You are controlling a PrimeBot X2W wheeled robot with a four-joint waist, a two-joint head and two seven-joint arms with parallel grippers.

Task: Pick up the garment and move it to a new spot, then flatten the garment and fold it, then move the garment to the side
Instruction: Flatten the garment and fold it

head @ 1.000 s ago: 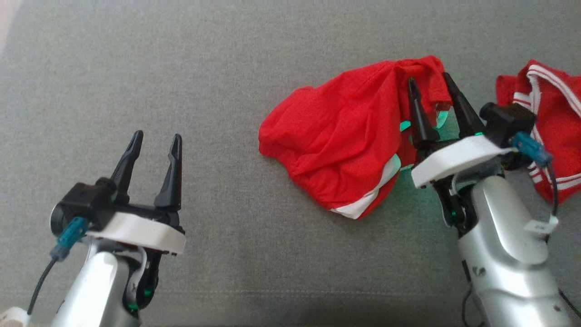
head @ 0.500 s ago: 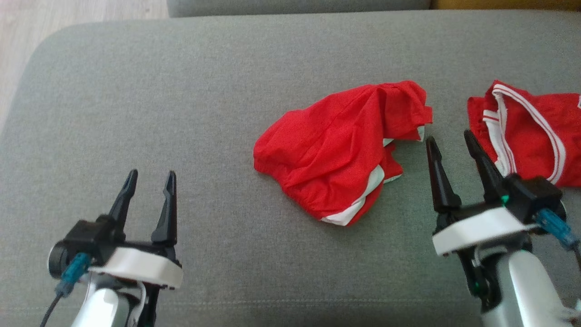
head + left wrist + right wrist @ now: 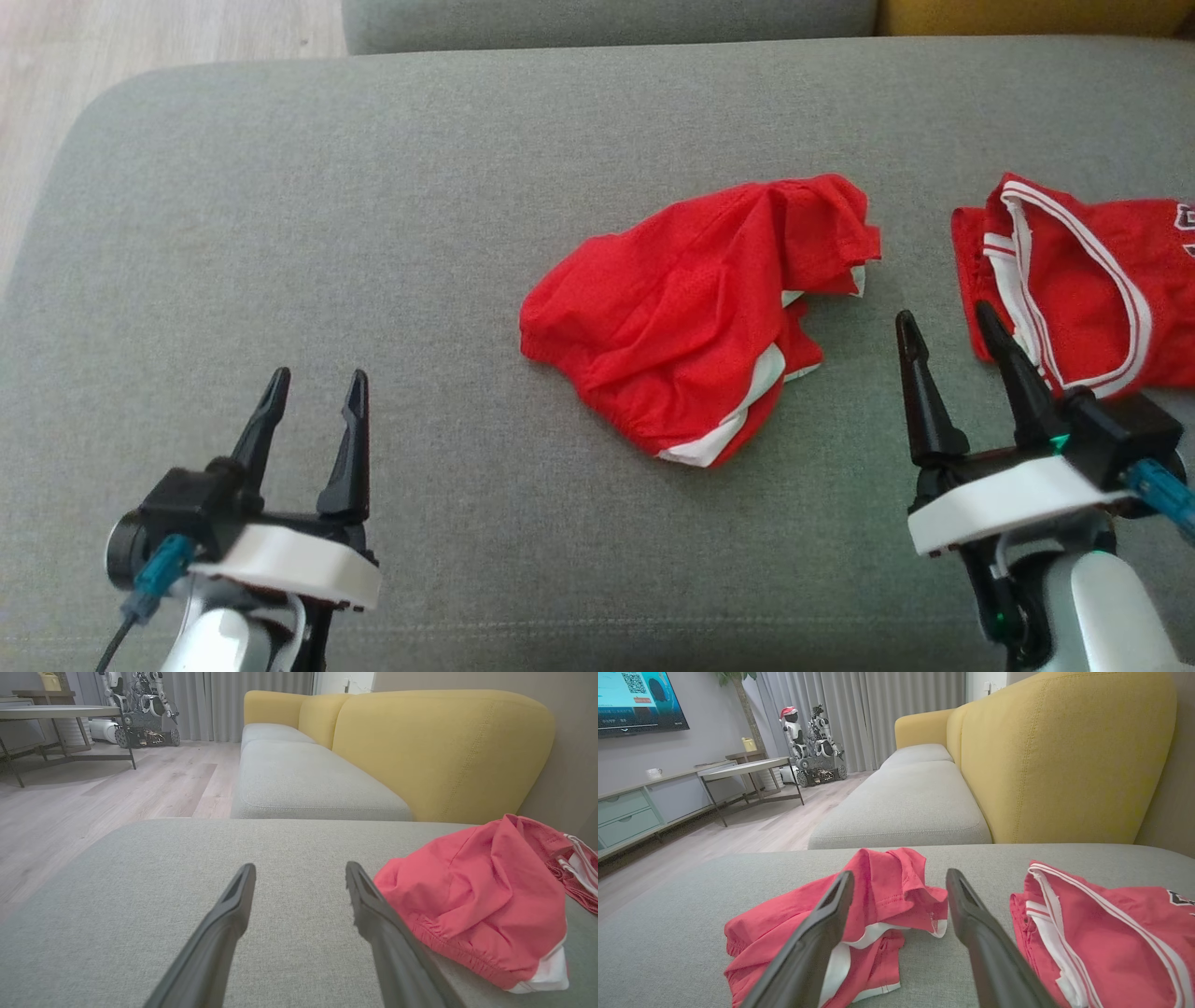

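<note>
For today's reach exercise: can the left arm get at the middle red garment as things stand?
Probably yes: the left end effector is open, with bare cushion between it and the garment.

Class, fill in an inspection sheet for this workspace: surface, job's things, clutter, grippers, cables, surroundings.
Surface: grey fabric sofa cushion, flat, carrying two garments.
Job's things: crumpled red garment with white trim, mid-cushion, unfolded, not held.
Clutter: second red garment with white striped edging, at the cushion's right, apart from the first.
Grippers: left gripper and right gripper both open, empty, above the cushion.
Cables: teal plug with dark lead at the left wrist; second teal plug at the right wrist.
Surroundings: yellow sofa backrest, pale wooden floor, wheeled robot by grey curtains.
</note>
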